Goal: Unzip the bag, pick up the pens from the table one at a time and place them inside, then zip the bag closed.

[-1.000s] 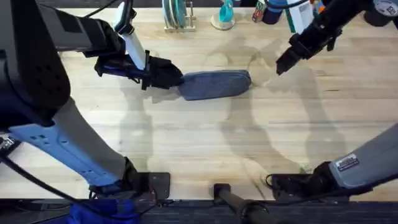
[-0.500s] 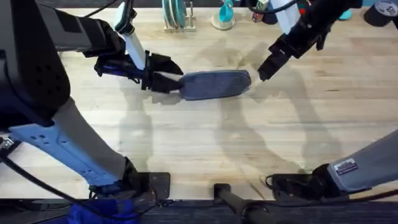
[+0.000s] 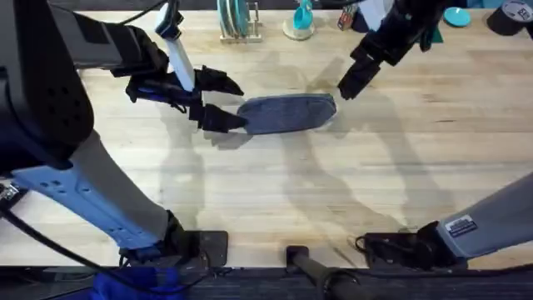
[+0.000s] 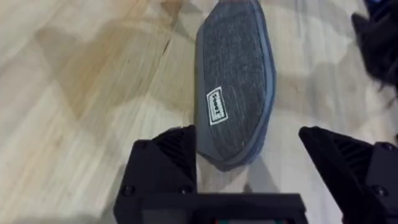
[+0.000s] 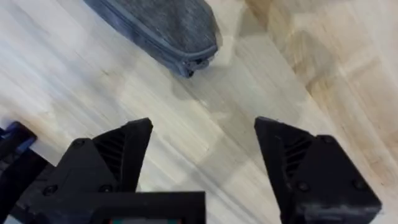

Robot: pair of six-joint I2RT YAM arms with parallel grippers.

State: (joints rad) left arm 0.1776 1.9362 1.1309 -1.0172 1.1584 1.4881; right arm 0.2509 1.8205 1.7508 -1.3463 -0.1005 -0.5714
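Jaws apart on both the left gripper (image 3: 223,101) and right gripper (image 3: 347,87); the soft, light pencil pouch (image 3: 287,112) will likely slide unless pinned at one end while its zipper pull (image 5: 200,63) is pinched.

The top camera sat high above the tabletop (image 3: 275,192), over the bottoms of both arms. It looked down and forward, from far off, so it saw both arms and the bag (image 3: 287,113) between them.

The left arm's camera rode on the wrist, very close and low. It looked past its own wide jaws at one round end of the bag (image 4: 236,93), which lay just in front.

The right arm's camera sat higher and looked down at the wood. It caught the other end of the bag (image 5: 161,28).

All three cameras shared the bag and the wood around it.
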